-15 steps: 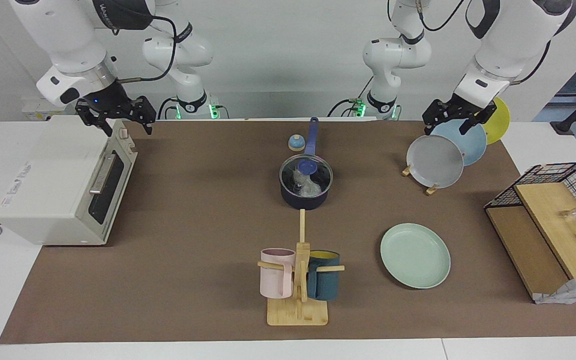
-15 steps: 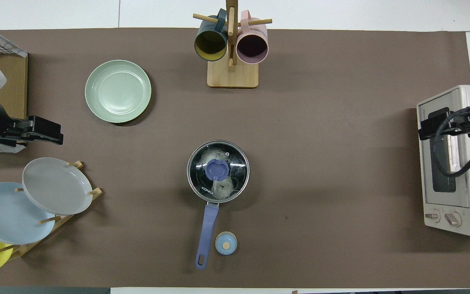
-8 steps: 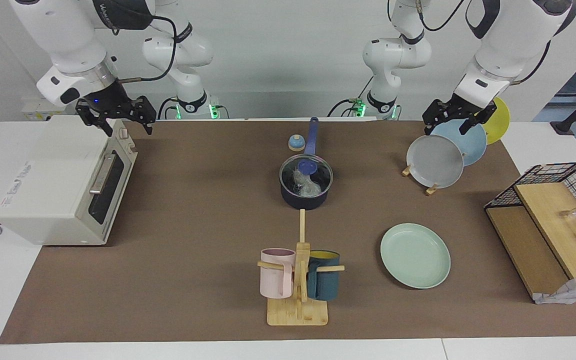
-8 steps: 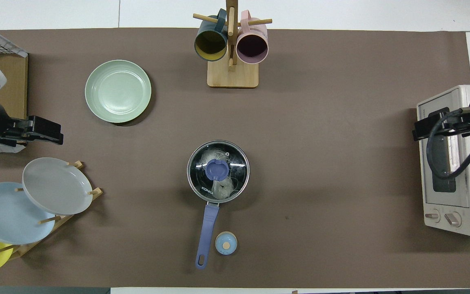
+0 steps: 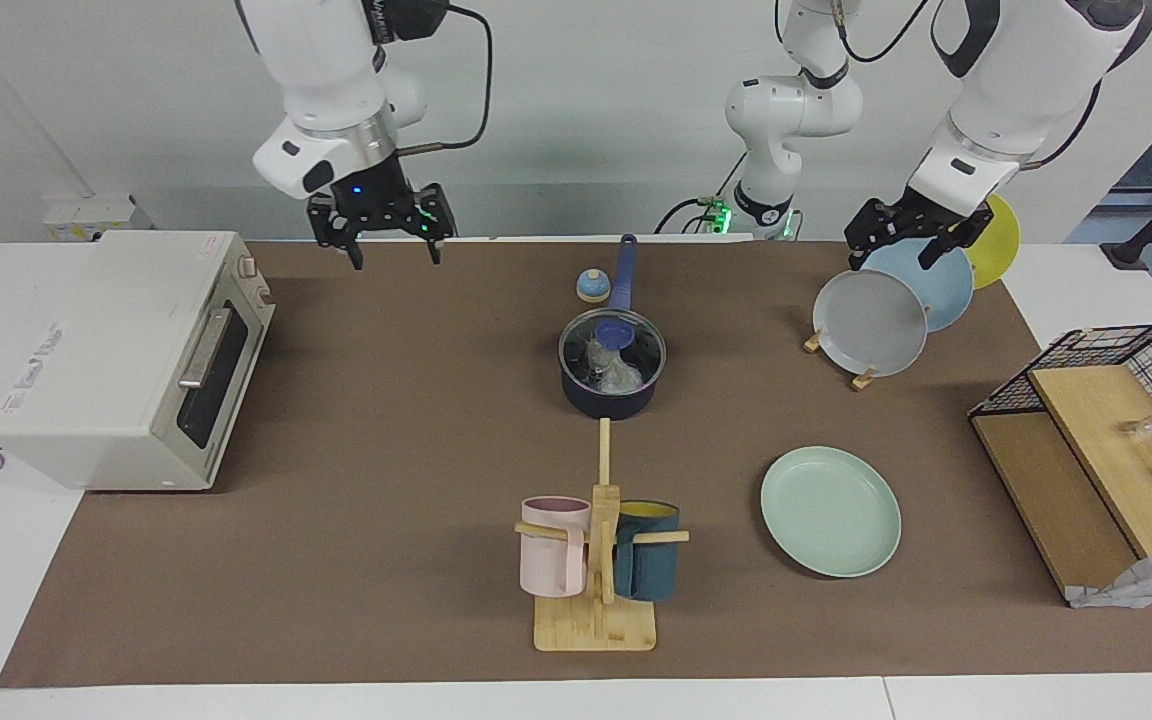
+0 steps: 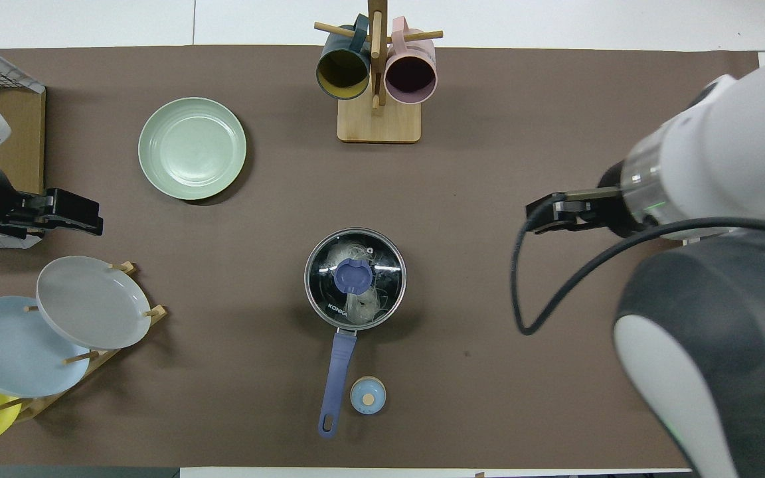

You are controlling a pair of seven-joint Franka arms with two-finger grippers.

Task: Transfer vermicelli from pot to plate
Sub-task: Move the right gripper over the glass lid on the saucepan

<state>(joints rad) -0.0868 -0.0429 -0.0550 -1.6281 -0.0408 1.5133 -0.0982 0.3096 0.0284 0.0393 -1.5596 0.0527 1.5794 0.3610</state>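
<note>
The dark navy pot (image 5: 608, 397) stands mid-table, its blue handle (image 6: 336, 378) toward the robots. A glass lid with a blue knob (image 6: 354, 277) covers it. The white vermicelli (image 5: 618, 376) shows through the lid, also in the overhead view (image 6: 364, 307). The mint-green plate (image 5: 830, 511) lies empty, farther from the robots, toward the left arm's end (image 6: 192, 147). My right gripper (image 5: 392, 247) (image 6: 543, 216) is open and empty, up in the air over the mat between oven and pot. My left gripper (image 5: 898, 246) (image 6: 80, 220) is open, waiting over the plate rack.
A white toaster oven (image 5: 126, 360) sits at the right arm's end. A mug rack (image 5: 596, 560) with pink and navy mugs stands farther out than the pot. A rack (image 6: 90, 345) holds grey, light blue and yellow plates. A small blue knob (image 6: 368, 395) lies beside the pot handle. A wire basket (image 5: 1096, 400) is at the left arm's end.
My right arm has swung from above the toaster oven toward the middle of the table, closer to the pot. The left arm, pot and plate have not moved.
</note>
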